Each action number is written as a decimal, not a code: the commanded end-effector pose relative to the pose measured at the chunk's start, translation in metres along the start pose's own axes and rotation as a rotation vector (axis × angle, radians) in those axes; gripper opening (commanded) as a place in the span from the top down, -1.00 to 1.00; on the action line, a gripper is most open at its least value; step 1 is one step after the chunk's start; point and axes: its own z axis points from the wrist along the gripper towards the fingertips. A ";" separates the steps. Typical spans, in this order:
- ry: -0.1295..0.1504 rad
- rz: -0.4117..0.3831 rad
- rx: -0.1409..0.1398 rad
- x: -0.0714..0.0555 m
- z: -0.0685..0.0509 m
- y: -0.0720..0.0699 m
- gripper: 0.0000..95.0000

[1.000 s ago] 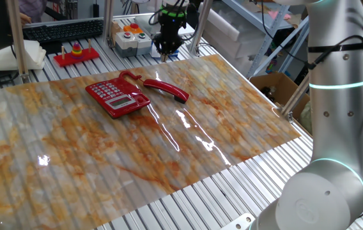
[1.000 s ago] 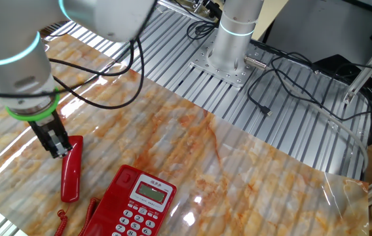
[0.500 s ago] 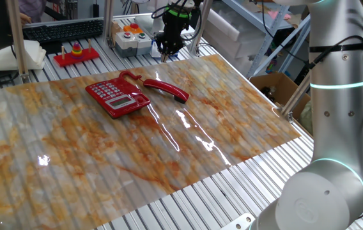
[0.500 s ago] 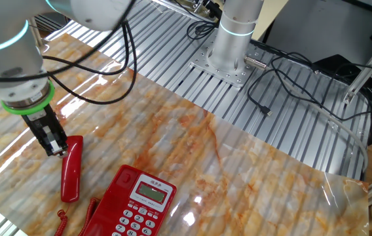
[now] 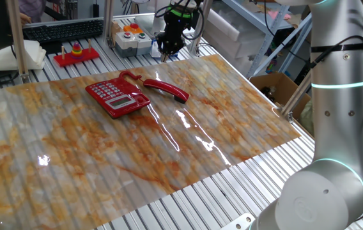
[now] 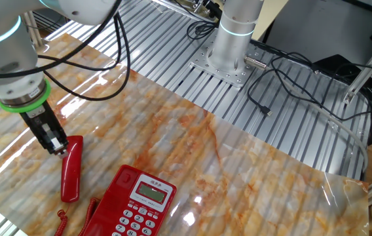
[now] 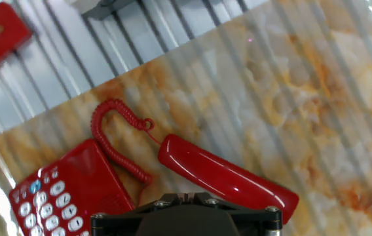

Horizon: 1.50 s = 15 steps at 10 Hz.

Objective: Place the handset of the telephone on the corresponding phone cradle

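The red handset point(image 5: 167, 88) lies on the marbled mat to the right of the red telephone point(image 5: 117, 96), off the phone cradle point(image 5: 135, 88). Its coiled red cord point(image 7: 117, 141) links it to the base. My gripper point(image 5: 163, 56) hangs above the mat's far edge, behind the handset. Its fingers are together and hold nothing. In the other fixed view the gripper point(image 6: 57, 145) is just above the handset's far end point(image 6: 71, 168), beside the telephone point(image 6: 137, 203). The hand view looks down on the handset point(image 7: 228, 176) and the keypad point(image 7: 45, 203).
A red tray with coloured stacking rings point(image 5: 76, 53) and a button box point(image 5: 131, 35) stand behind the mat on the slatted table. A cardboard box point(image 5: 274, 86) sits to the right. The arm's base point(image 6: 232, 39) and loose cables point(image 6: 291, 85) are on the other side.
The gripper has stayed in place above the handset's end. The handset and telephone have not moved.
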 end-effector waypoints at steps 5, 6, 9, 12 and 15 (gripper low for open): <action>0.014 -0.554 0.117 0.004 0.003 0.001 1.00; 0.013 -0.553 0.122 0.004 0.003 0.002 1.00; 0.012 -0.546 0.146 0.004 0.003 0.002 0.60; 0.011 -0.543 0.158 0.004 0.003 0.001 -0.20; 0.010 -0.541 0.162 0.004 0.003 0.001 -0.60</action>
